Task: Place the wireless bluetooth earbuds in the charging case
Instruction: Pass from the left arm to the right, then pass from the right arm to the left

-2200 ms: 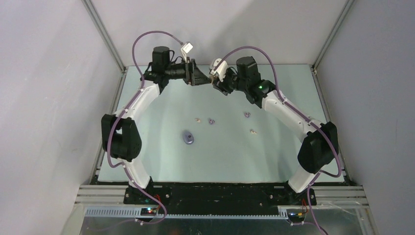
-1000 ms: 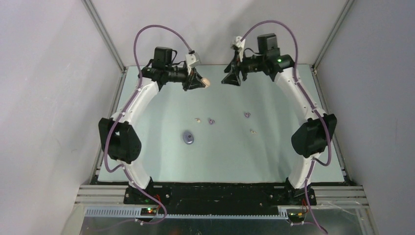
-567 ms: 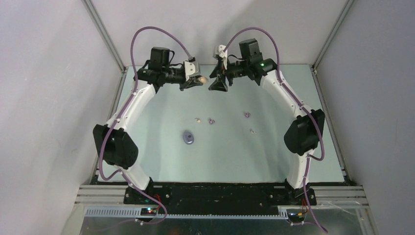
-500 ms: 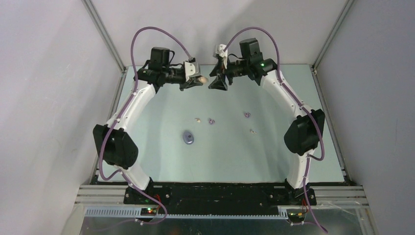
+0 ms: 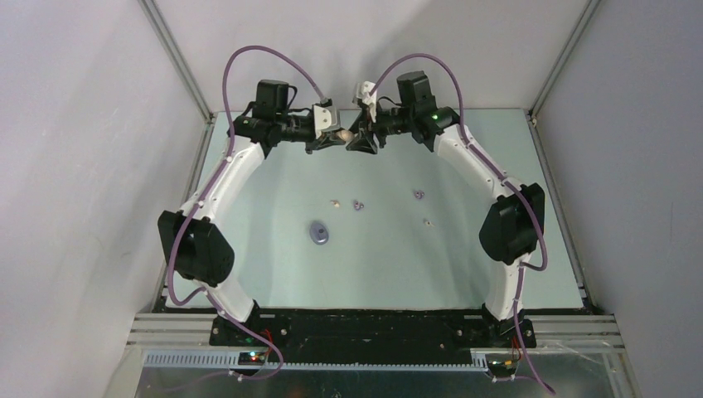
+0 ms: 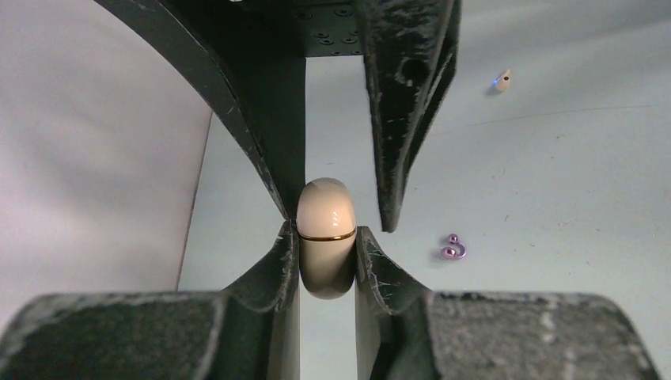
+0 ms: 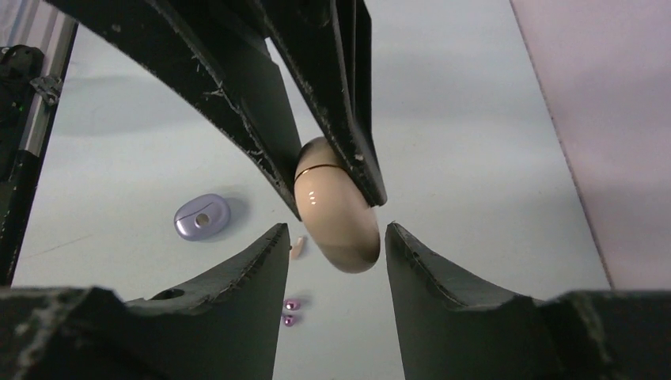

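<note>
Cream case [image 6: 325, 237] is clamped by left fingers [image 6: 372, 269], flanked by right fingers [image 7: 427, 277] held apart (no contact seen); lid unopened, all earbuds [image 5: 357, 205] on worktop [image 5: 373, 265].

1. Far beyond the purple case [image 5: 318, 233], raised: the left tool [image 6: 326, 239] clamps the cream case [image 7: 336, 210]. The right tool [image 7: 334, 231] straddles its free end with slim gaps either side. No passage between the tools.
2. Just beyond the purple case: left cream earbud [image 5: 335, 201] and left purple earbud [image 5: 357, 205], close together.
3. Right of the purple case: right purple earbud [image 5: 419, 195] and right cream earbud [image 5: 428, 221], apart.
4. Nearer than the purple case: bare tabletop [image 5: 273, 274].
</note>
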{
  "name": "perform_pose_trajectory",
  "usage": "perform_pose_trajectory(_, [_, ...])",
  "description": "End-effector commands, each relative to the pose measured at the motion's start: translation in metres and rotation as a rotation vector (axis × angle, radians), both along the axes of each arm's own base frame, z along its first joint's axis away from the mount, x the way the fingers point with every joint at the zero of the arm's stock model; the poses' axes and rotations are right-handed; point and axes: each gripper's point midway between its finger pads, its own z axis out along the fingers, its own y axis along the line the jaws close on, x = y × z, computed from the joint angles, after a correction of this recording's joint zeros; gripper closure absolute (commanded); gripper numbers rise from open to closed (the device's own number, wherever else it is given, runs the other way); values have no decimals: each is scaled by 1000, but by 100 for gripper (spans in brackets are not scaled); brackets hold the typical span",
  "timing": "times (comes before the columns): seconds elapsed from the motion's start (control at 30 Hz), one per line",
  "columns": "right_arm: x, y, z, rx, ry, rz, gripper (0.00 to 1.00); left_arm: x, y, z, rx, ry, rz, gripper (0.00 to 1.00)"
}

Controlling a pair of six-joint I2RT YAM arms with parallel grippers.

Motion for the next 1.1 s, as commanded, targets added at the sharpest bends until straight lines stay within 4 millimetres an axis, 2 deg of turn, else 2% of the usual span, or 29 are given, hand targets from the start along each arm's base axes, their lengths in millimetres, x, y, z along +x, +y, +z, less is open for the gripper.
perform_pose_trajectory(0.0, [1, 4, 27, 47, -78, -3, 51, -10, -5, 25, -32, -88, -43, 99])
perform_pose_trajectory(0.17, [-4, 4, 27, 42, -80, 10, 69, -9, -5, 24, -25, -89, -38, 96])
perform_pose_trajectory(0.23, [-5, 2, 26, 34, -83, 8, 77, -7, -4, 23, -20, -83, -26, 82])
perform_pose_trajectory(0.27, [-5, 1, 25, 27, -80, 4, 79, -7, -4, 22, -19, -74, -17, 67])
perform_pose_trajectory(0.33, [-5, -2, 23, 16, -79, -4, 80, -4, -1, 20, -8, -63, 9, 53])
perform_pose_trajectory(0.4, [-7, -7, 26, 9, -92, -14, 81, -4, 2, 14, 13, -47, 27, 46])
perform_pose_trajectory(0.53, [-9, -12, 27, -3, -112, -28, 81, -2, 2, 8, 0, 14, 59, 45])
perform_pose_trajectory(0.7, [-8, -12, 26, 9, -74, -47, 82, 5, -6, 13, -74, 86, 84, 50])
perform_pose_trajectory(0.93, [-5, -11, 31, 28, -64, -62, 83, 9, -11, 9, -109, 150, 91, 55])
perform_pose_trajectory(1.07, [-2, -10, 33, 38, -64, -76, 83, 12, -10, 6, -107, 164, 101, 49])
